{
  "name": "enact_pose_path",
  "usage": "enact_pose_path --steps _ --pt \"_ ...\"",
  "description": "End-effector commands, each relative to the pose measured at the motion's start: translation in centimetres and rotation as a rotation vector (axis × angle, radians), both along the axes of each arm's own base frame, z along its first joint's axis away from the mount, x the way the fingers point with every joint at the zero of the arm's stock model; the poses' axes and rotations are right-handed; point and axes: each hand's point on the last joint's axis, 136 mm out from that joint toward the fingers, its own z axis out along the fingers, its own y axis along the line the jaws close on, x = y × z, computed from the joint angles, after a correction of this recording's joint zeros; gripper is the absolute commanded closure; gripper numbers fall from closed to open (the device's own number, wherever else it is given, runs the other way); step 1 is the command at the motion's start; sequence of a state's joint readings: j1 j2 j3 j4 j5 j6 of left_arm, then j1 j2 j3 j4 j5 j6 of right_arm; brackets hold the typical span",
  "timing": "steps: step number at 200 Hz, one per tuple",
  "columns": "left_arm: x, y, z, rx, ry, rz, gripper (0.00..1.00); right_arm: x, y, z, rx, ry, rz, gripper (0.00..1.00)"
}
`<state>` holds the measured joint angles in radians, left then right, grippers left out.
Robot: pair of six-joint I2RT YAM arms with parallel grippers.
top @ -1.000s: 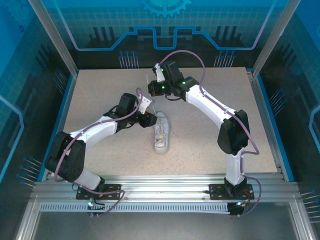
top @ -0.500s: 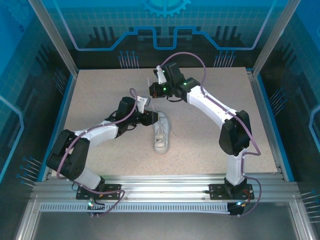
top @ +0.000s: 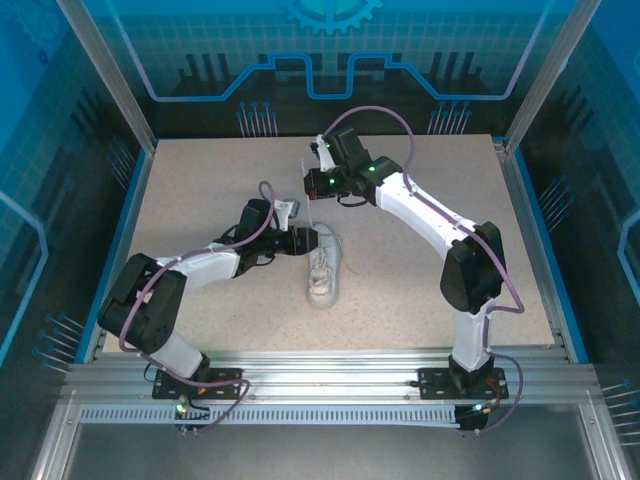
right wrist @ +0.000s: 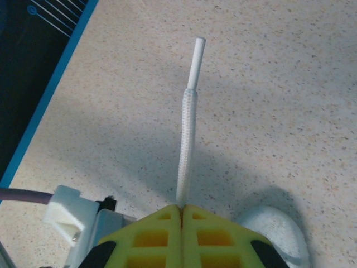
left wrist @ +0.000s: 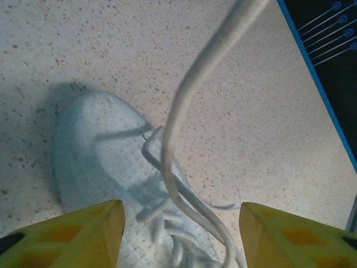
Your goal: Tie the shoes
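White sneaker (top: 323, 265) sits on the speckled table (top: 200, 180) just below your left gripper (left wrist: 181, 223), its toe ahead of the 2 yellow fingers (left wrist: 83, 234); that gripper is spread wide, grasping nothing; 1 lace (left wrist: 184, 100) rises from the eyelets between those fingers and runs up and away; your right gripper (right wrist: 182, 207) is clenched on that lace, the stiff tip sticking out ahead of it; a rounded end of the sneaker shows beside its right finger.
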<state>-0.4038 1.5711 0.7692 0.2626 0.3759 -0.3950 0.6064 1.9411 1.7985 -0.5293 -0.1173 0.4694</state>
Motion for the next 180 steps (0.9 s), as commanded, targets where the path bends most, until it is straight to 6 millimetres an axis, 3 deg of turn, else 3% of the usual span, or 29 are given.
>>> enact_pose_path --steps 1,35,134,156,180 --pt "-1.3 -0.3 0.3 -0.009 0.051 0.018 0.42 -0.1 -0.8 1.1 -0.045 -0.034 -0.015 1.00" --pt "-2.3 -1.5 0.1 -0.025 0.086 0.028 0.44 -0.1 -1.2 1.3 -0.070 -0.047 -0.032 1.00" --pt "-0.9 -3.0 -3.4 -0.024 0.228 0.107 0.54 -0.5 -1.2 1.3 -0.096 -0.049 -0.027 1.00" --pt "-0.6 -3.2 -3.2 -0.039 0.219 0.111 0.60 -0.5 -1.1 1.2 -0.099 -0.049 -0.021 1.00" --pt "-0.4 -3.1 -2.3 -0.036 0.187 0.103 0.75 -0.6 -1.0 1.3 -0.098 -0.050 -0.014 1.00"
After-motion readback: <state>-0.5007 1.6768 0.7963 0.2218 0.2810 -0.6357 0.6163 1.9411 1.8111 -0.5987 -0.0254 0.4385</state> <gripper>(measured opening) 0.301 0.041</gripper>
